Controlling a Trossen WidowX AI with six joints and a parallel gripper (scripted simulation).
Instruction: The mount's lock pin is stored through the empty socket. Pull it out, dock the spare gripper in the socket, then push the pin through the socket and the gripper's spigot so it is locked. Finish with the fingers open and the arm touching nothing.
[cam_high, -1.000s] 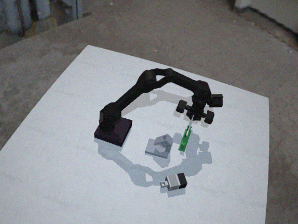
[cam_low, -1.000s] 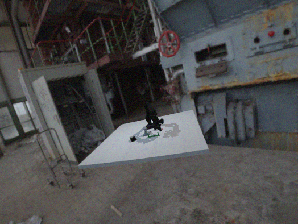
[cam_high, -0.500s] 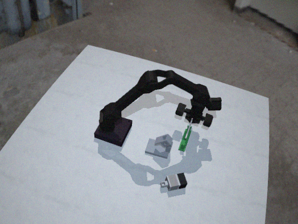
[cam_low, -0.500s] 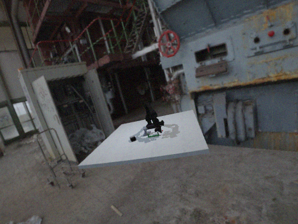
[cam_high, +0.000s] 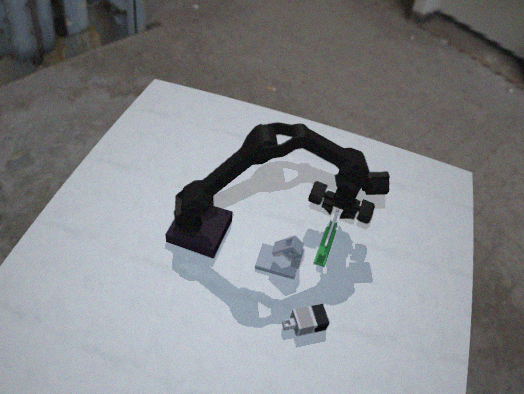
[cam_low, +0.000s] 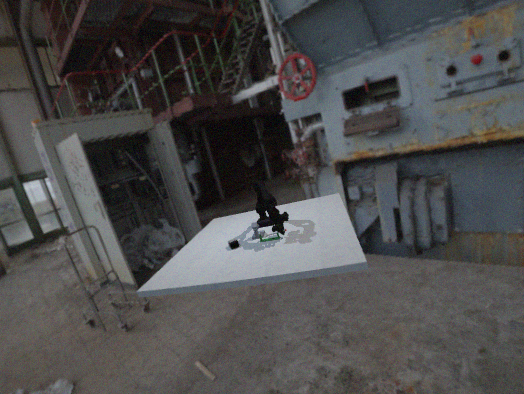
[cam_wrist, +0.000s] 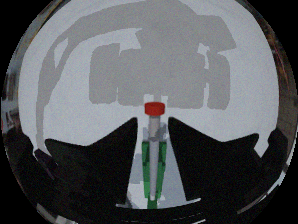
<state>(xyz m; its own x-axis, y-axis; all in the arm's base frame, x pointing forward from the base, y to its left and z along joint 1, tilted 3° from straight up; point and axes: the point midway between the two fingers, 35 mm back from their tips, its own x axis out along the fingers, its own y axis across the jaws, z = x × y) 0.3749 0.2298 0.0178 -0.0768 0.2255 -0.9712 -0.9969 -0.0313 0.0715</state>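
Pin (cam_high: 336, 215) (cam_wrist: 154, 150) out, being parked on green rack (cam_high: 320, 260) (cam_low: 270, 239) (cam_wrist: 146, 172); claw (cam_high: 341, 206) (cam_low: 281, 231) (cam_wrist: 152, 121) released around it. Spare (cam_high: 310, 320) (cam_low: 233, 244) lay toward counter's (cam_high: 400, 325) (cam_low: 300, 260) (cam_wrist: 250, 70) near edge, undocked. Next probably needed backing off, then fetching spare.

On the bench (cam_high: 125, 310) (cam_low: 300, 255) (cam_wrist: 257, 85), seen from above, the mount (cam_high: 266, 260) (cam_low: 256, 232) is set between the arm's base (cam_high: 220, 235) (cam_wrist: 46, 164) at left and the cradle (cam_high: 320, 258) (cam_low: 270, 239) (cam_wrist: 161, 167) at right. The pin (cam_high: 328, 235) (cam_wrist: 154, 172) is lined up along the cradle; the spare gripper (cam_high: 304, 321) (cam_low: 233, 244) is placed nearer.
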